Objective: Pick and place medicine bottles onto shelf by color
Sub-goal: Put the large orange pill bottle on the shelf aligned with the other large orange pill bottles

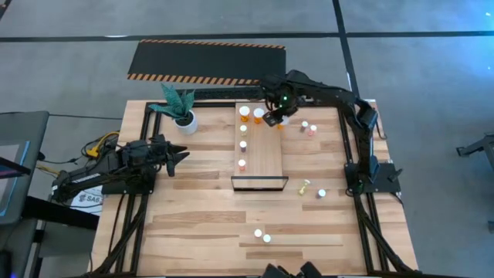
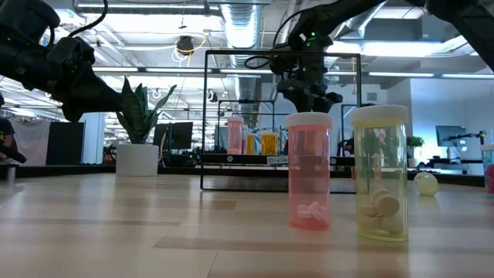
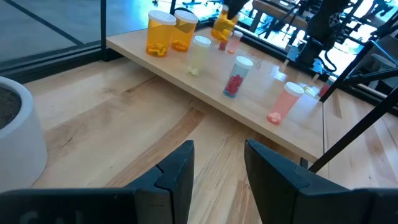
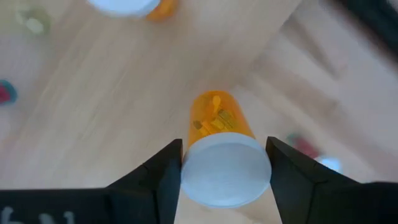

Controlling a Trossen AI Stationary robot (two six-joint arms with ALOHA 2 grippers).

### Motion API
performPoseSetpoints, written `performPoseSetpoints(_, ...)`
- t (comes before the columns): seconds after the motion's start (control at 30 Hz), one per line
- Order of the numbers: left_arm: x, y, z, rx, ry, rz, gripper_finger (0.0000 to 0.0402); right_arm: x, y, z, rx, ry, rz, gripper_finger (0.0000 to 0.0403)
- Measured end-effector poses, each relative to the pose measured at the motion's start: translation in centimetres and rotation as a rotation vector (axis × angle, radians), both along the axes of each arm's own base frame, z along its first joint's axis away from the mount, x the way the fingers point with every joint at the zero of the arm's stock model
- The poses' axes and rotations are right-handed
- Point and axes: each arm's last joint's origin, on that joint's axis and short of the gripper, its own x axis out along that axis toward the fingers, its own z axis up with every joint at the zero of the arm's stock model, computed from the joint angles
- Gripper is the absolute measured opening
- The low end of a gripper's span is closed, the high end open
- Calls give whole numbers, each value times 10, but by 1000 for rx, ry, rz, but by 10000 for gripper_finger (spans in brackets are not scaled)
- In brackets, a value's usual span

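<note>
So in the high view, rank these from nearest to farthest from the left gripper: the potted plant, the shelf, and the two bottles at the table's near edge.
From the left gripper:
1. Potted plant, just beyond it at the table's far left.
2. Shelf, mid-table toward the right arm.
3. Two bottles, near the front edge.

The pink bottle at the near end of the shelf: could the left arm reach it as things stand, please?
Probably yes: the left gripper is empty, the pink bottle stands at the shelf end, and only bare tabletop lies between them.
</note>
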Motion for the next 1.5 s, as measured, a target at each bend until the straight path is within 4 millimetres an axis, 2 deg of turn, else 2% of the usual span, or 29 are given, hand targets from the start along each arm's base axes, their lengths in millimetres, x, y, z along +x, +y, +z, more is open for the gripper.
performPoseSetpoints(0.13,0,0,0,0,0,0,128,2,0,1,-52,18,100,217)
performPoseSetpoints(0.4,0,0,0,0,0,0,128,12,12,2,-188,92,334,215)
performPoseSetpoints(0.53,0,0,0,0,0,0,128,15,9,2,-227,73,434,215)
performPoseSetpoints(1.0,0,0,0,0,0,0,128,16,-5,-3,-246,52,623,215)
performPoseSetpoints(1.5,0,0,0,0,0,0,128,22,-4,-3,-258,1,724,223)
